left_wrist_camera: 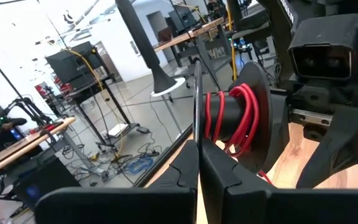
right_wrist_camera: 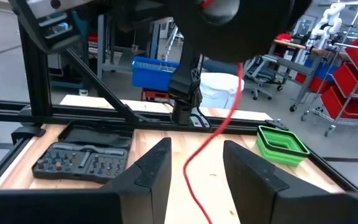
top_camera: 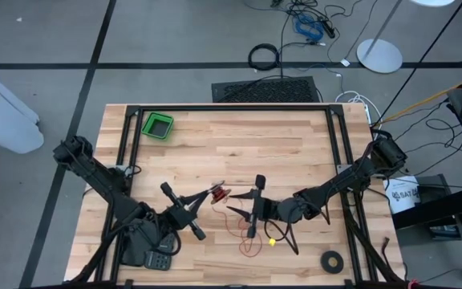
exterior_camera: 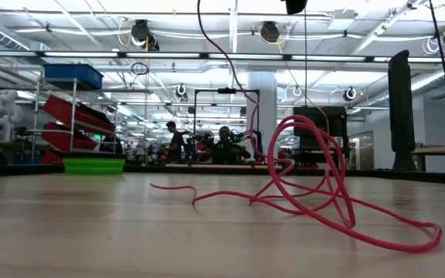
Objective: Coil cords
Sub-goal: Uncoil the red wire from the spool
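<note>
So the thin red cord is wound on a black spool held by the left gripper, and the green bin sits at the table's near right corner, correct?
Not quite. The high view shows the green bin at the far left corner. The thin red cord is indeed wound on the black spool held by the left gripper.

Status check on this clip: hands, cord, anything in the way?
Left hand shut on black spool, held above mid-table. Right hand open, red cord hanging between its fingers. Cord partly wound, rest loose on table. Nothing in the way.
</note>
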